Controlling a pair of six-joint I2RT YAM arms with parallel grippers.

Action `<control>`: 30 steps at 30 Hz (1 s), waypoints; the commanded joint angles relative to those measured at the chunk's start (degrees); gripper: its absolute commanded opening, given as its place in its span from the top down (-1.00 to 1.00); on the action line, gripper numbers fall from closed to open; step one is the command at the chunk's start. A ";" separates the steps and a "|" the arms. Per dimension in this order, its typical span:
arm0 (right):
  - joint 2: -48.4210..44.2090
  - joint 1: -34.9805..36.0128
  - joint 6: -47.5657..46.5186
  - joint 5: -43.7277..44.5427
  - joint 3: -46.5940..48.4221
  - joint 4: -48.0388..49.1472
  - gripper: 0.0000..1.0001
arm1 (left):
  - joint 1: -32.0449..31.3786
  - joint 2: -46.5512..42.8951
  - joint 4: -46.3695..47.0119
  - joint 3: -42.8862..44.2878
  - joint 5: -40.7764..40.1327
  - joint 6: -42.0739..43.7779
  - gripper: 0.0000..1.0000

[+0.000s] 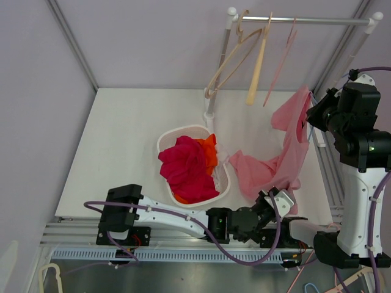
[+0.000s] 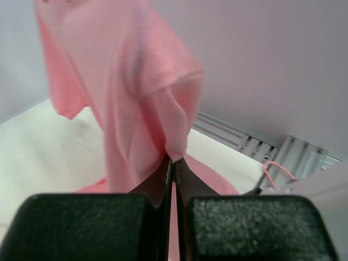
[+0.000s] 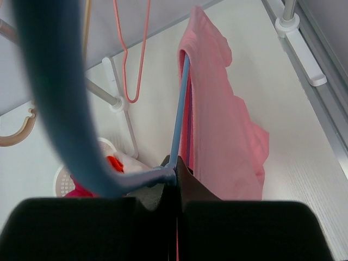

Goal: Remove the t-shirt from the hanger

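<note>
The left gripper (image 2: 174, 160) has its fingers pressed together on a fold of the pink t-shirt (image 2: 141, 92), the cloth pinched right at the tips; in the top view this gripper (image 1: 276, 196) sits low at the near right part of the table (image 1: 122, 152), at the shirt's lower edge. The right gripper (image 3: 175, 173) is raised at the right side, its jaws closed on a blue hanger (image 3: 179, 109); the hanger's thin bar runs up and away from the fingers into the top of the t-shirt (image 3: 217, 125), which drapes over it and hangs down its right side. From above, the t-shirt (image 1: 287, 152) stretches from the right gripper (image 1: 313, 116) down to the table, where its lower part spreads leftward and reaches the left gripper. Just left of the shirt stands a white basket (image 1: 165, 141) holding red clothes (image 1: 186, 168) and an orange piece (image 1: 209, 149); behind it a rack rail (image 1: 305, 20) carries a beige hanger (image 1: 229, 61), a wooden hanger (image 1: 256, 67) and a pink hanger (image 1: 278, 67), all bare.
</note>
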 commanded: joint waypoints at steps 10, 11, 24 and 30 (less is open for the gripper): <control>-0.34 0.35 0.18 -0.90 0.21 2.32 1.00 | -0.56 -3.55 10.15 -4.00 -6.27 5.50 -0.51; -0.08 0.35 0.27 -0.81 0.21 2.41 1.00 | -1.08 -3.37 12.34 -4.43 -6.18 7.24 -0.95; 0.27 0.71 0.97 -1.51 0.56 2.76 1.00 | -2.32 2.07 24.49 -2.50 -9.79 19.73 -0.99; 0.54 1.06 1.23 -1.95 1.52 2.67 1.00 | -1.88 3.92 23.97 -0.40 -8.29 19.74 -0.57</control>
